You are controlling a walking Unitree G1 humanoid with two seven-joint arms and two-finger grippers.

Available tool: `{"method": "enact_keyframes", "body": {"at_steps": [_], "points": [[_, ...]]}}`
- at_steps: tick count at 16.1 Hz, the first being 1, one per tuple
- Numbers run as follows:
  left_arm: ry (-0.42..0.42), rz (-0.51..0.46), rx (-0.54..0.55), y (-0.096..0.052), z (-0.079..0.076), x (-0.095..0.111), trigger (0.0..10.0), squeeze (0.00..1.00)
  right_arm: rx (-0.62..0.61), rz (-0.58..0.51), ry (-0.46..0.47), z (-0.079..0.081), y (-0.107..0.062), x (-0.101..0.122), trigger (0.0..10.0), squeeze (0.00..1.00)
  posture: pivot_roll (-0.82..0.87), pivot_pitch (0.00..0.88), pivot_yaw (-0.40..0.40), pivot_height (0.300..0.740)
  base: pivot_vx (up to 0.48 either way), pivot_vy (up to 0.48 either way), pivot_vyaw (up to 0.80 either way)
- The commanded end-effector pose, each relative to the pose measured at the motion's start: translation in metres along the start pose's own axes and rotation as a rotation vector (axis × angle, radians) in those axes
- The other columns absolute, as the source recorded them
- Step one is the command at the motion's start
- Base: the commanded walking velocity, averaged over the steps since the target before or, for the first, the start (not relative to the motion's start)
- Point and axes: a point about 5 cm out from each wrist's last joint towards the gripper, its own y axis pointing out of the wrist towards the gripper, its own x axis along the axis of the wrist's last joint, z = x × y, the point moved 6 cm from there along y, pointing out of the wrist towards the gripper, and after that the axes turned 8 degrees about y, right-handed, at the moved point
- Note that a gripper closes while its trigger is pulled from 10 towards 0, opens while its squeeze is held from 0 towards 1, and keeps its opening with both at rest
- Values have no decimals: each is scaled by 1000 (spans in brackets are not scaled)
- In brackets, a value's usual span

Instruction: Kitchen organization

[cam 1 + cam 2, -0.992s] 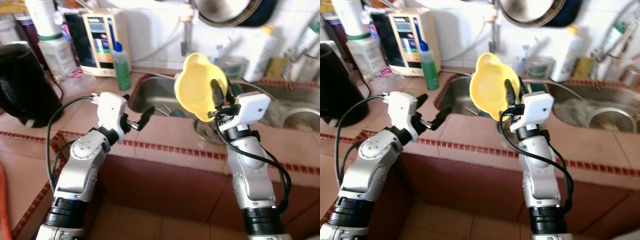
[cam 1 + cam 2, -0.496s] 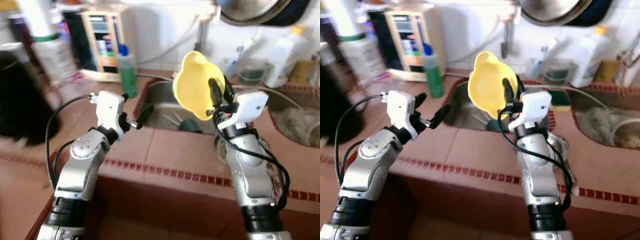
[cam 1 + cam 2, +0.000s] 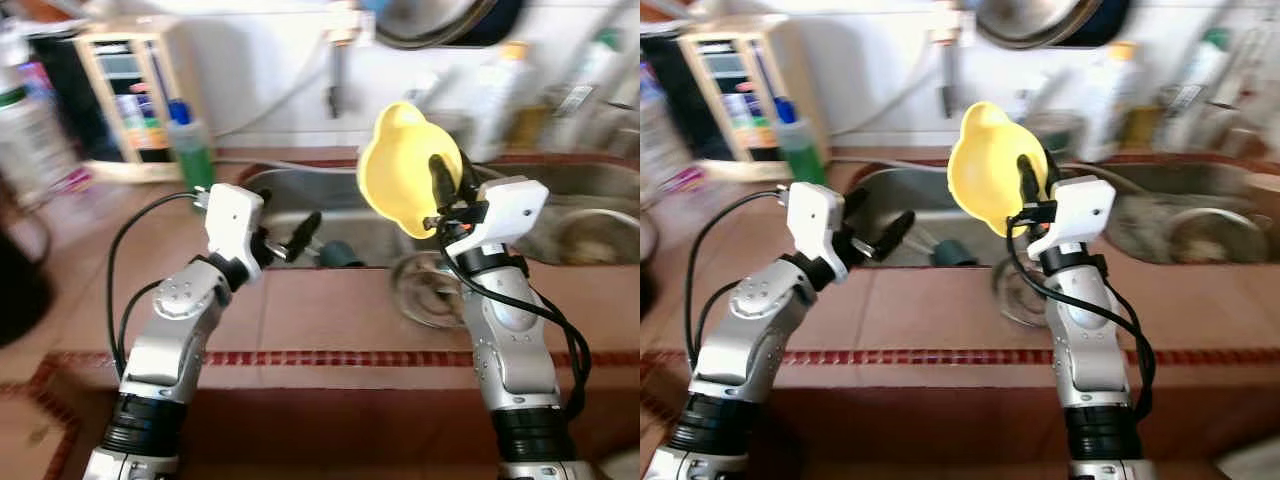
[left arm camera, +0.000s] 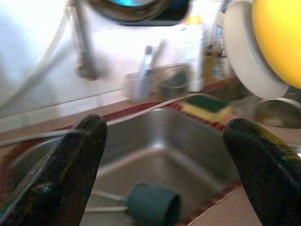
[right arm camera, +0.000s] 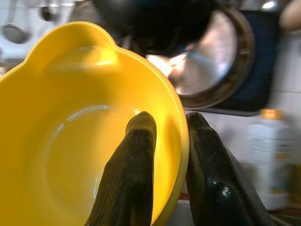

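Right wrist view shows my right gripper (image 5: 164, 155) clamped on the rim of the yellow bowl (image 5: 70, 136), held tilted above the sink (image 3: 345, 225), while my left gripper (image 3: 290, 240), fingers spread and empty, hovers nearer the basin.

I'm scanning for anything readable and coming up empty. The beige appliance (image 3: 128, 110) at the back of the counter carries a coloured panel, but it's smeared by blur and I can't make out a single letter or number. The green bottle (image 3: 190, 150) beside it shows no label I can read. The white bottle (image 5: 272, 160) against the wall has a pale front, too soft to make out any print. The yellow bowl (image 5: 84, 141) is plain inside. No brand, number or sign legible anywhere.
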Motion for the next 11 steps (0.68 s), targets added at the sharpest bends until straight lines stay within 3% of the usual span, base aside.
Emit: {"method": "enact_keyframes", "body": {"at_steps": [1, 3, 11], "points": [[31, -12, -7, -1, 1, 5, 10000, 0, -1, -30, 6, 0, 4, 8, 10000, 0, -125, 0, 44, 740, 0, 0, -413], [31, -10, -21, -1, -1, 5, 10000, 0, 0, -38, 8, 1, 4, 10, 10000, 0, -125, 0, 42, 740, 0, 0, 0], [34, -21, -31, -2, -3, 6, 10000, 0, 16, -37, 8, 4, 5, 9, 10000, 0, -123, 0, 36, 740, 334, 0, 0]]}}
